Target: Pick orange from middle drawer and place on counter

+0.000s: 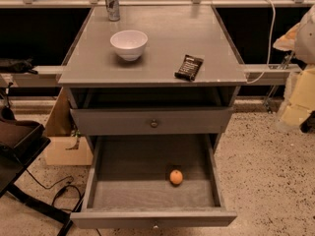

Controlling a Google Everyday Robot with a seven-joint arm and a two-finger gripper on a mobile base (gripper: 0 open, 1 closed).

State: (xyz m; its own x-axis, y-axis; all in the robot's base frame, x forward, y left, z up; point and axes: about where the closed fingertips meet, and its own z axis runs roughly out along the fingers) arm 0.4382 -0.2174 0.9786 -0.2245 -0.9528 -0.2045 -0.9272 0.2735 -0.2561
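The orange (pixel 176 177) lies on the dark bottom of the middle drawer (pixel 152 218), right of centre and toward the front. The drawer is pulled wide open, with its small knob at the front edge. The counter (pixel 162 58) is the grey top of the cabinet above it. My gripper (pixel 298 100) is a pale blurred shape at the right edge of the camera view. It is high above the counter, well right of the cabinet and far from the orange.
On the counter stand a white bowl (pixel 129 44), a silver can (pixel 112 3) at the back left and a dark snack bar (pixel 189 67) at the front right. A shut drawer front with a metal knob (pixel 154 123) sits above the open drawer. A cardboard box (pixel 64 141) and a black stand (pixel 19 151) are on the left.
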